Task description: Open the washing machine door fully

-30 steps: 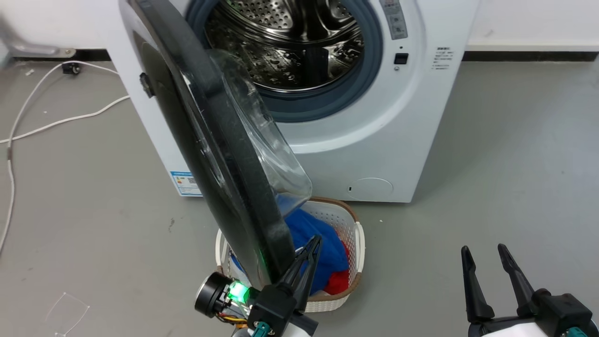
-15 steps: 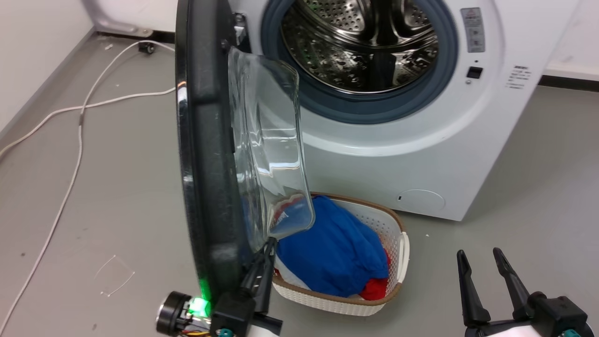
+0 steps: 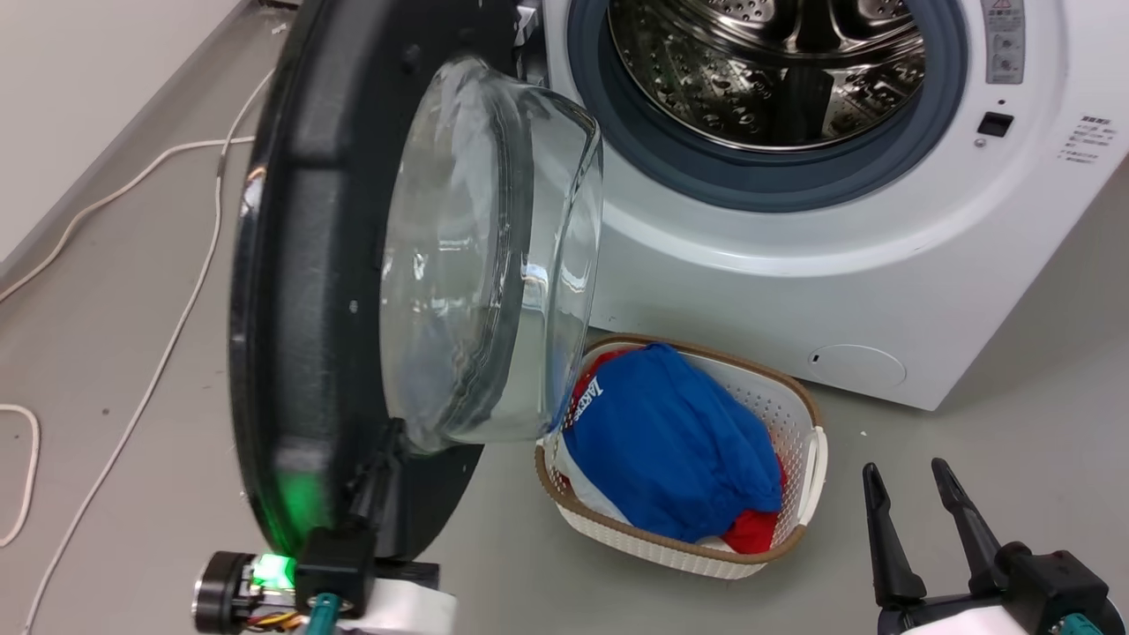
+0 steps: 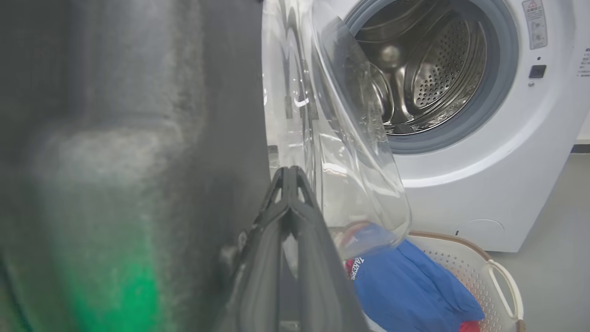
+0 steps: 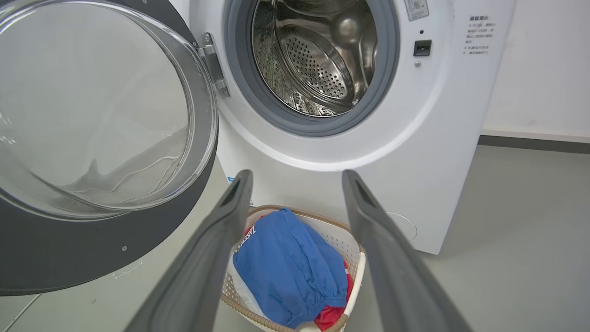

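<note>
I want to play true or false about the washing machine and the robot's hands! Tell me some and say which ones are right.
1. The washing machine door is shut tight. False: it stands swung open, clear of the drum.
2. The left gripper has its fingers together, beside the door's glass bowl. True.
3. The right gripper holds the basket. False: it is open, holds nothing, and is apart from the basket.
4. Blue cloth lies in the basket. True.
5. The drum is stuffed with clothes. False: bare steel shows inside.
</note>
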